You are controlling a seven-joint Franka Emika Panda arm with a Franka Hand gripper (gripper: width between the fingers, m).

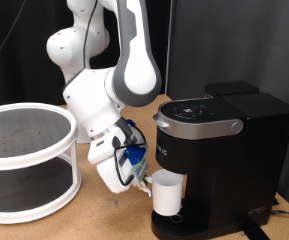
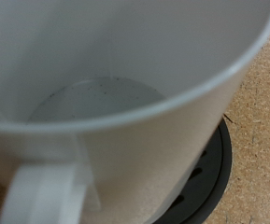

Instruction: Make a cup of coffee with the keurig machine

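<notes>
Small plain white ceramic mug with a handle [image 1: 166, 193] standing upright on the round black drip tray [image 2: 212, 177] at the foot of the large black boxy coffee maker with silver-grey trim [image 1: 222, 150], under its spout. Two-finger gripper [image 1: 144, 184] low at the mug's side nearer the exterior view's left, seemingly at the rim or handle; fingertips lost behind blue fittings and the mug wall, so whether spread or pinched cannot be told, nor whether anything is gripped. Wrist view filled by the mug's open mouth, inside looking dry and bare, handle close to the lens. Probably light while unfilled, stiff, glazed and slippery, liable to chip if knocked; handle or rim wall the likeliest holds. Hidden: spout, pod chamber under the closed lid. White round two-tier rack [image 1: 24, 160] well apart at the exterior view's left
</notes>
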